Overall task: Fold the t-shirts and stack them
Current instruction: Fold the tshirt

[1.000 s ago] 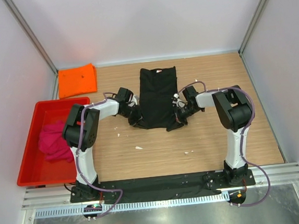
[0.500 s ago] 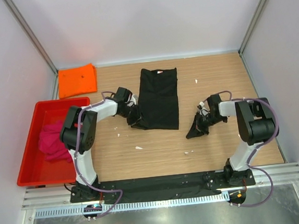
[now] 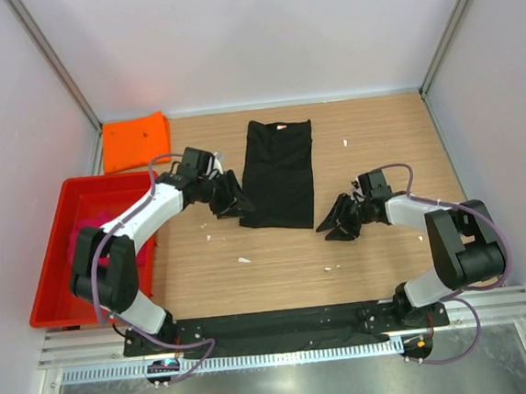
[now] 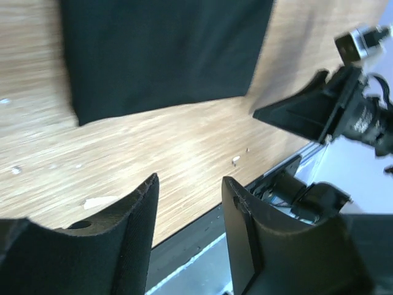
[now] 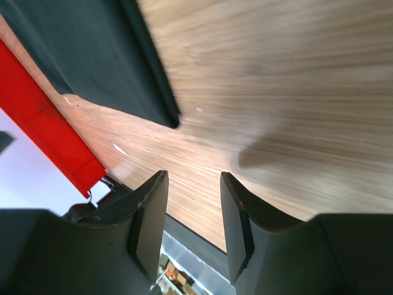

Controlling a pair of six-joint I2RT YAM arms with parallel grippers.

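The left gripper (image 4: 187,184) was seen with its fingers spread, and nothing was held between them. The right gripper (image 5: 193,181) was likewise parted and empty, with only the wooden table (image 5: 295,74) shown in its gap. In the top view the left gripper was placed just beside the 9 o'clock edge of the black t-shirt (image 3: 279,172); whether the cloth was touched could not be told. The right gripper was kept apart from the shirt, off its corner at 4 o'clock.

The black t-shirt was laid flat in the middle of the table as a narrow strip, collar at 12 o'clock. The orange t-shirt (image 3: 135,140) was found folded at 10 o'clock, and the magenta t-shirt (image 3: 83,227) was left crumpled in the red tray (image 3: 45,290) at 9 o'clock.

The lengthwise fold is judged to be finished. A crosswise fold is probably required next: the two corners at 6 o'clock should be pinched and carried toward the collar.
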